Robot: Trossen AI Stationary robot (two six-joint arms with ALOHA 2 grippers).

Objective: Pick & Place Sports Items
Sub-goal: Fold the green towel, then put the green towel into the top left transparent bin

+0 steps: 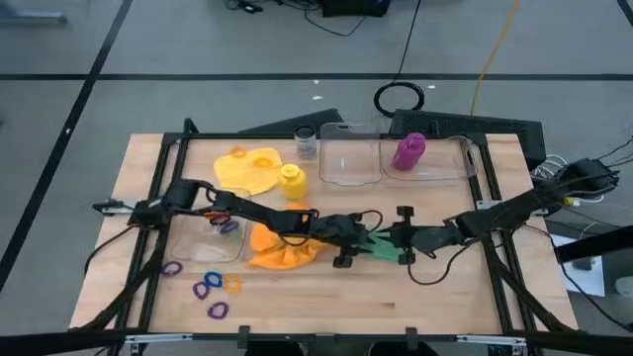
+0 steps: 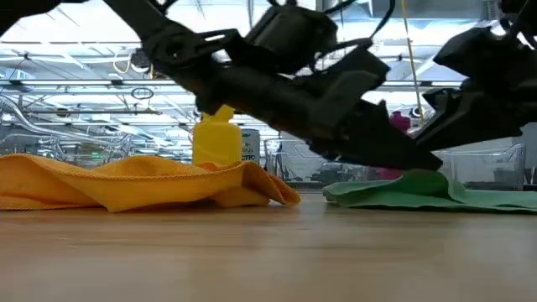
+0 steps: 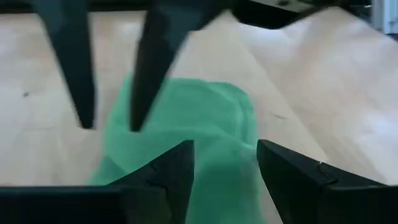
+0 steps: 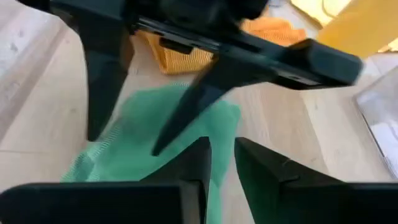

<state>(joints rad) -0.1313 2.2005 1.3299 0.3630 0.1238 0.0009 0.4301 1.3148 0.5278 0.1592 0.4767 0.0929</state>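
A robotics lab or test hall, not a home.

A wooden table (image 1: 326,287) in a black frame stands on grey taped floor; cables (image 1: 396,59) trail beyond it, and bright strip lights and ceiling trusses (image 2: 75,59) show behind it.

I see a pale wood surface (image 1: 445,297), smooth and matt. The green cloth (image 3: 186,124) and orange cloth (image 2: 126,180) look soft, woven. The boxes (image 1: 346,163) are clear glossy plastic.
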